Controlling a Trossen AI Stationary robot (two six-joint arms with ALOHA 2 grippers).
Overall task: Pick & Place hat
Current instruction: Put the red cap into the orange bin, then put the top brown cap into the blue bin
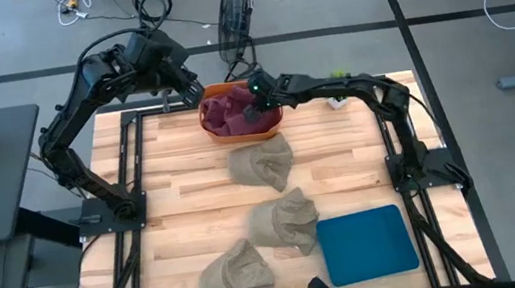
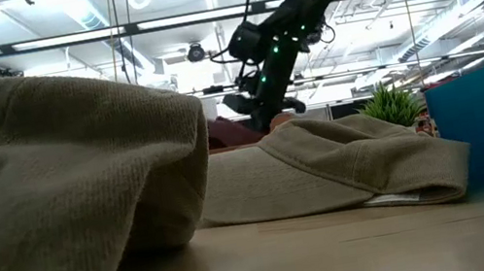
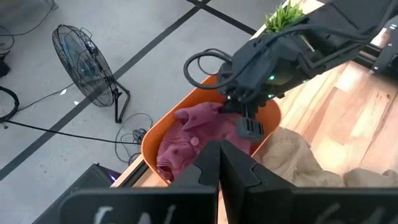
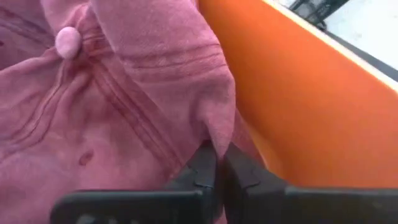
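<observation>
A pink hat (image 1: 226, 110) (image 3: 186, 134) lies crumpled inside an orange basket (image 1: 206, 124) (image 3: 149, 142) at the middle of the table's far edge. My right gripper (image 1: 253, 114) (image 4: 221, 163) reaches down into the basket and is shut on the hat (image 4: 112, 93). In the low view it (image 2: 268, 111) shows behind the tan hats. My left gripper (image 1: 195, 94) (image 3: 219, 158) hovers above the basket's far left side, shut and touching nothing. My right gripper pinches a raised fold of the pink hat's cloth (image 4: 214, 134) between its two fingers, close to the basket's orange wall (image 4: 298, 93). It comes from above, slanting down from the table's right. The rest of the hat lies slack in the basket, button (image 4: 67, 41) up.
Three tan hats lie on the wooden table: one just in front of the basket (image 1: 262, 161), one mid-table (image 1: 283, 219), one near the front edge (image 1: 237, 273). A blue bin stands at the near right. A floor fan (image 1: 237, 11) stands beyond the far edge.
</observation>
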